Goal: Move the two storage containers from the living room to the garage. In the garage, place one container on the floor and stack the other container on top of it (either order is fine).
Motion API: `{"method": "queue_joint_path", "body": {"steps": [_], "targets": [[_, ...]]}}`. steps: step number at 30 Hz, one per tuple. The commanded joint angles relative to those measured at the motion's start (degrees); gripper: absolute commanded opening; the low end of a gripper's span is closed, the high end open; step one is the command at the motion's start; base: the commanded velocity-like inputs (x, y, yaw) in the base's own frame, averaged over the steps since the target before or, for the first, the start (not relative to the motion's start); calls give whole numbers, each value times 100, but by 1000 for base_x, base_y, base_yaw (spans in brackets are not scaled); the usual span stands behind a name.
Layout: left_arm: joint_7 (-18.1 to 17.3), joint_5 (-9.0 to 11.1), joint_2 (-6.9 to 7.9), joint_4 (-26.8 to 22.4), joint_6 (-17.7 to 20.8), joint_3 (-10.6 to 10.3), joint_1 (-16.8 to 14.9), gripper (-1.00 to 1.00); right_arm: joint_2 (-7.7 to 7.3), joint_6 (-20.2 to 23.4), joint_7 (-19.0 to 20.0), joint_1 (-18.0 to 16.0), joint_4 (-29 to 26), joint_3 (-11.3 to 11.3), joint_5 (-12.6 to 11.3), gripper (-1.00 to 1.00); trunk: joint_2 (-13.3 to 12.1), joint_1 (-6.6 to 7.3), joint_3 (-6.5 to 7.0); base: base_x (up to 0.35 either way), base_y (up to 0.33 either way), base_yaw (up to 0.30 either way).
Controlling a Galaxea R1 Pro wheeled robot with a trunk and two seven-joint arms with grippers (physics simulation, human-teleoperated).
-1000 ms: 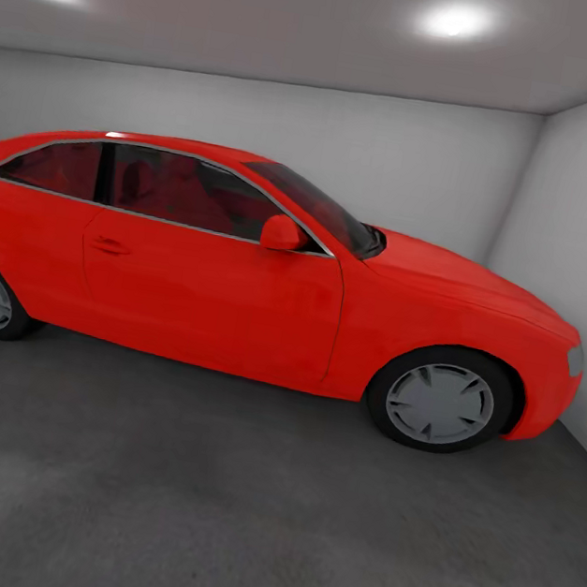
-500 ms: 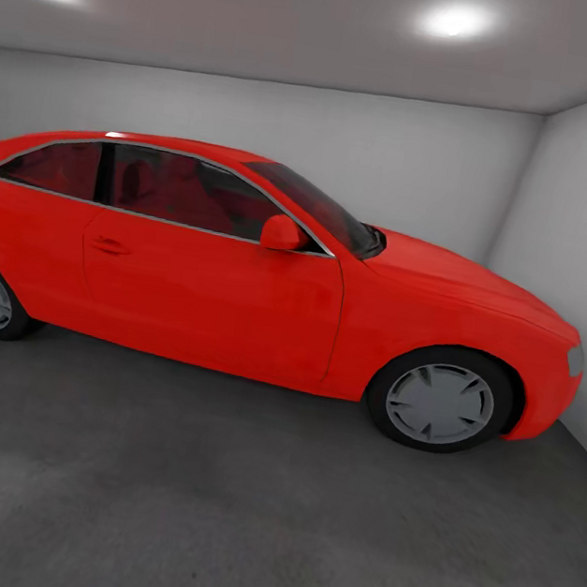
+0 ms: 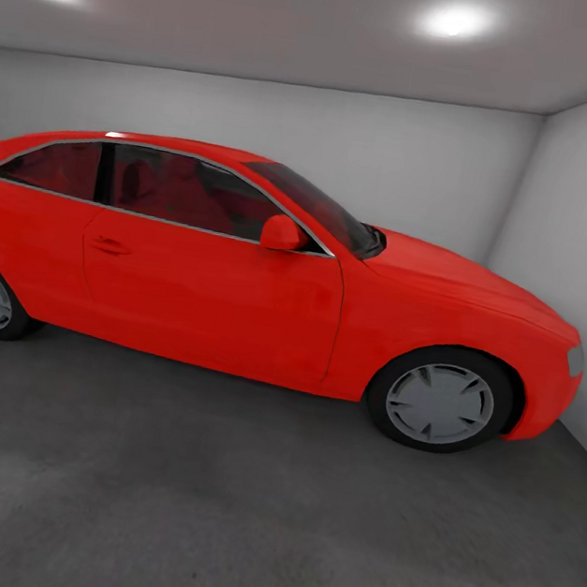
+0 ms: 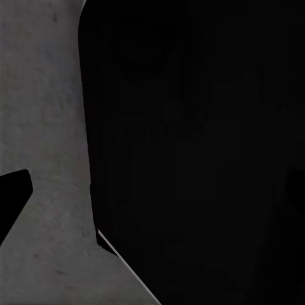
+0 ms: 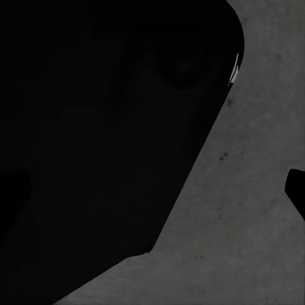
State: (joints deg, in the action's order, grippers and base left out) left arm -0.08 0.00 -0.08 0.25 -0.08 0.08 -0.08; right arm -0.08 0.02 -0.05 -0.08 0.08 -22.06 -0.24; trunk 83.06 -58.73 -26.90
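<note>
Site: garage, red coupe (image 3: 267, 280) broadside ahead, white-grey wall (image 3: 263, 128) behind | Floor (image 3: 249, 514): dark concrete under both wrist cameras | Containers: location and bearing from either gripper cannot be told | Grippers: dark shapes only, opening cannot be told | Stacking: judged not begun.

Little of the robot's body is visible. In the left wrist view a large black body part (image 4: 190, 152) has a smooth matte surface, a rounded corner and a thin pale line along its slanting lower edge; a smaller black wedge (image 4: 13, 197) sits apart from it against the grey concrete floor (image 4: 44, 127). In the right wrist view a similar black part (image 5: 95, 140) has a rounded corner with a small bright glint on it, and a black tip (image 5: 297, 187) lies apart from it.
</note>
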Motion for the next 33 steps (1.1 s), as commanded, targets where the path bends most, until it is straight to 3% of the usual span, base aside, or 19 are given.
{"method": "queue_joint_path", "body": {"steps": [1, 33], "targets": [[-1, 0, 0, 1, -1, 1, -1, 100, -1, 0, 0, -1, 0, -26, -2, 100, 2, 0, -3, 0, 0, 0], [-1, 0, 0, 1, -1, 1, -1, 100, -1, 0, 0, -1, 0, -26, -2, 100, 2, 0, -3, 0, 0, 0]]}}
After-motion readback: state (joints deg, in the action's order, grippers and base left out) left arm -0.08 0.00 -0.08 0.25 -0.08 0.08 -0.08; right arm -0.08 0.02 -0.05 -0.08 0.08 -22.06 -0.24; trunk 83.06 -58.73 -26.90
